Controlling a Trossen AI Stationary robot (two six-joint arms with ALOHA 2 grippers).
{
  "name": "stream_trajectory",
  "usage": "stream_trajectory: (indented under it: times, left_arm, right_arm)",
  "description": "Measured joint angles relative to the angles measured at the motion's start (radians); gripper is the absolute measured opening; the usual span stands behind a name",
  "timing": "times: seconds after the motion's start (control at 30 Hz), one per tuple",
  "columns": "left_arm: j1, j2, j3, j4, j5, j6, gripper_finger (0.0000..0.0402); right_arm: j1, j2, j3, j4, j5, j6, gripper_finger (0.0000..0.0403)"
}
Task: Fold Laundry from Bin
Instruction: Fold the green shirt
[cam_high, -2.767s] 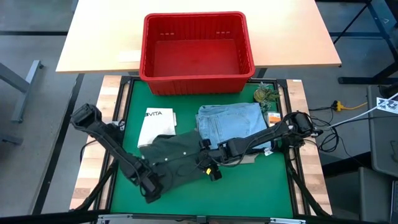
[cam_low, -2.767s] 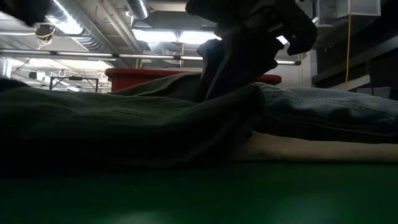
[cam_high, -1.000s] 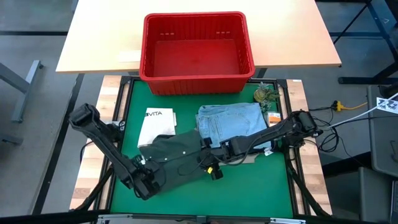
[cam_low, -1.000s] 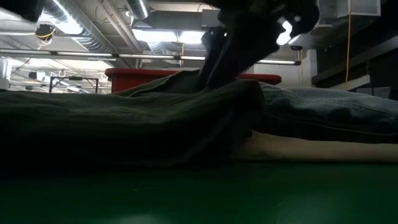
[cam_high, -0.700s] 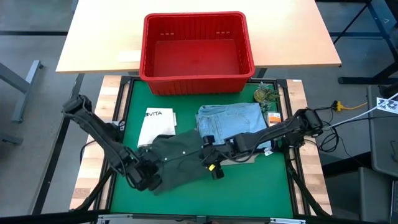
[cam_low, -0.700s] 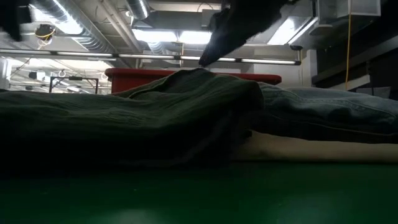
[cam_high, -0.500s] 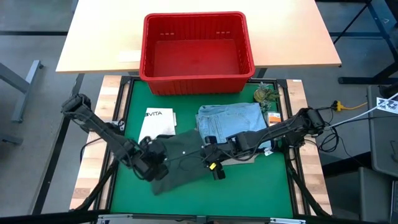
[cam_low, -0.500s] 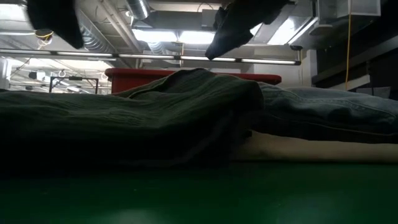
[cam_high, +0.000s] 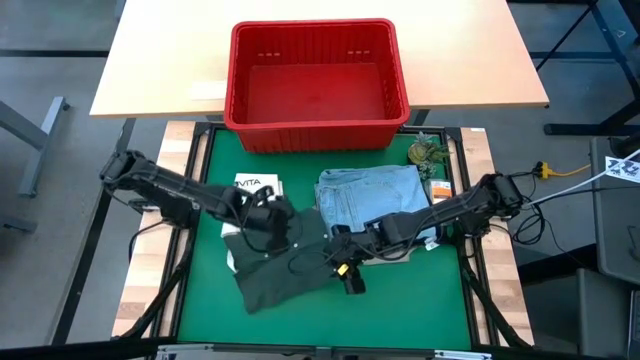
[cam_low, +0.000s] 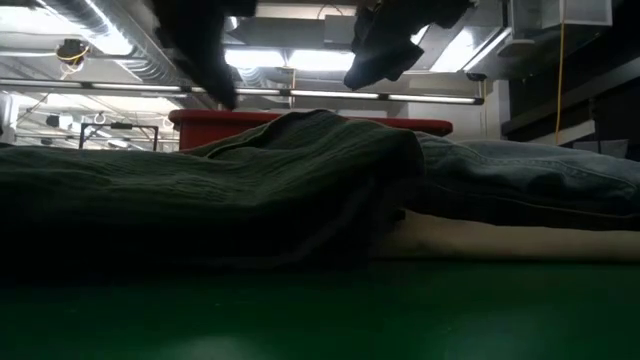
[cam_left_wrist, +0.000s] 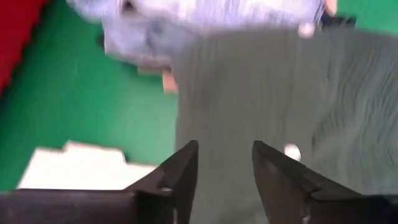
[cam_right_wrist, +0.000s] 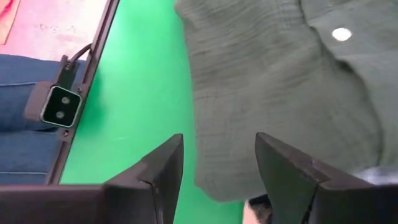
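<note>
I see a red bin (cam_high: 318, 85), plain red with small slots in its walls, sitting on a pale wood tabletop (cam_high: 160, 70). My mat (cam_high: 410, 300) is flat bright green. On it the shirt (cam_high: 285, 262) is dark olive, crinkle-textured, with small pale buttons. The jeans (cam_high: 368, 195) beside it are washed light blue, lying on a beige piece (cam_low: 500, 240). The bag (cam_high: 248, 195) is white with dark lettering. Both arms are black; the right gripper (cam_high: 350, 277) carries a small yellow mark, and the left gripper (cam_high: 262, 218) is all dark.
</note>
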Motion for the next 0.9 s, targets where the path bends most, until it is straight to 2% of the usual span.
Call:
stream_trajectory:
  times: [0.2, 0.43, 0.63, 0.9]
  left_arm:
    - [0.133, 0.000, 0.000, 0.154, 0.058, 0.299, 0.0183]
    - [0.269, 0.010, 0.000, 0.228, 0.281, 0.557, 0.0185]
    - [0.361, 0.059, 0.000, 0.230, 0.424, 0.670, 0.0177]
    - [0.427, 0.084, 0.000, 0.232, 0.519, 0.745, 0.0164]
  right_arm:
    - [0.046, 0.000, 0.000, -0.038, 0.033, 0.052, 0.0198]
    - [0.094, 0.000, 0.000, -0.076, 0.217, 0.188, 0.0198]
    - [0.099, 0.000, 0.000, -0.087, 0.263, 0.336, 0.0198]
    - [0.097, 0.000, -0.008, -0.125, 0.289, 0.482, 0.0198]
